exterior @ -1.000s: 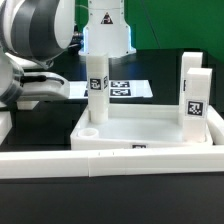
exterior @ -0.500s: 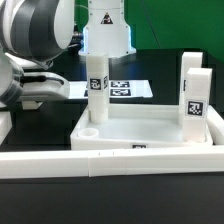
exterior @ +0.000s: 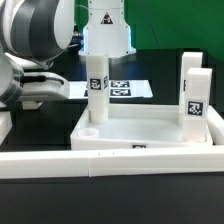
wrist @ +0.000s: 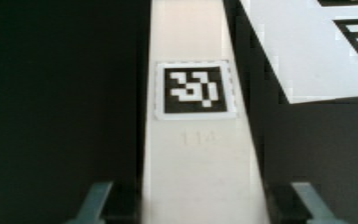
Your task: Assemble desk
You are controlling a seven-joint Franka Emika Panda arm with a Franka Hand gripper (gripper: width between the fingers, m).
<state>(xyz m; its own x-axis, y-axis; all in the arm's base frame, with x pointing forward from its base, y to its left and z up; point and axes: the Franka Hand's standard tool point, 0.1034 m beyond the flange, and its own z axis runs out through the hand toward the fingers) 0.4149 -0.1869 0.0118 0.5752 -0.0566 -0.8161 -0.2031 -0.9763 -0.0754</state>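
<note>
Desk top [exterior: 150, 128] with legs standing in its corners; a loose leg [wrist: 194, 110] lies between the jaws.
The gripper [wrist: 197, 205] straddles this tagged leg on the black tabletop [wrist: 51, 100]; the jaws clamp it. Stiff, light, likely slippery plastic: best gripped across its flat sides, mid-length.

Three legs stand in the desk top [exterior: 150, 128], two of them at the exterior view's right.

The jaws have closed on the loose leg.
</note>
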